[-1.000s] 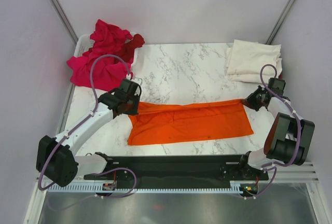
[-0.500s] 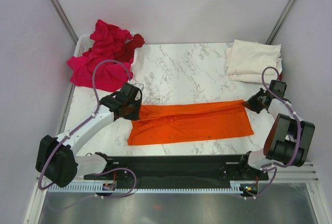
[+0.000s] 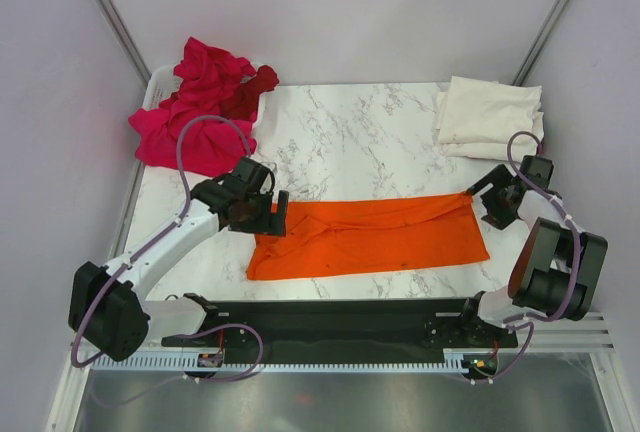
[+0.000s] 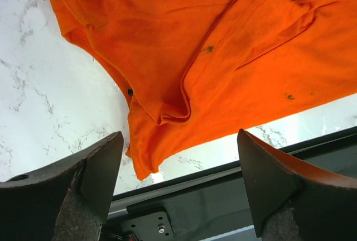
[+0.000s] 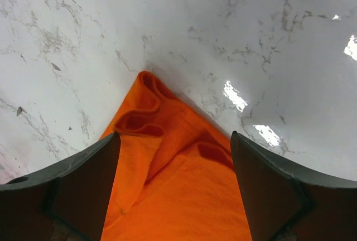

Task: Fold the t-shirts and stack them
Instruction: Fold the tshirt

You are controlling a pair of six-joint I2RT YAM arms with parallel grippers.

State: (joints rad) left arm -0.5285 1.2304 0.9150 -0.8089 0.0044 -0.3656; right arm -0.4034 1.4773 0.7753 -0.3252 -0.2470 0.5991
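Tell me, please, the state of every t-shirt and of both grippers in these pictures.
orange t-shirt: folded into a long strip, lying flat, not held.
cream-white t-shirt: folded, at the far right corner.
magenta-pink t-shirts: unfolded, crumpled in a heap at the far left.
dark red t-shirt: crumpled, on the same heap.
left gripper: jaws open, holding nothing.
right gripper: jaws open, holding nothing.
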